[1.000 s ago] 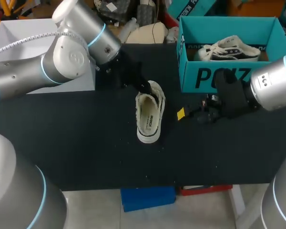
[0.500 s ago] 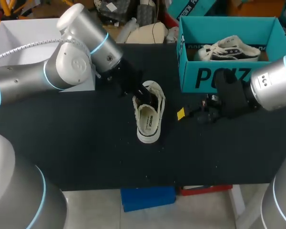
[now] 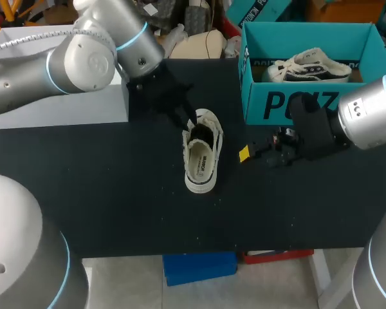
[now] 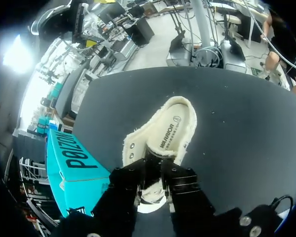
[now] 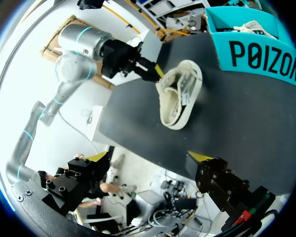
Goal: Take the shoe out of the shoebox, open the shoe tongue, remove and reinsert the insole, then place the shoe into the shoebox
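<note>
Two robot arms meet over a black counter (image 3: 116,193). From the left, the left arm's end effector (image 3: 192,120) sits at the far, lace end of a cream-white canvas sneaker (image 3: 202,158). It touches the shoe where the tongue lies, but its jaws are opening, so it is not pinching the tongue. The sneaker stands sole down near the middle of the counter, outside the box. Its long axis runs away from the robot, heel nearest and toe farthest, so the shoe stretches straight out ahead of the left end effector. This arm is plainly the nearer one for lifting the tongue. To the right, the right arm's end effector (image 5: 150,158) hovers high over the counter, clear of the shoe, spread wide and holding nothing. Farthest right, a teal cardboard shoebox (image 3: 296,103) stands open with a second white sneaker (image 3: 312,66) inside.
</note>
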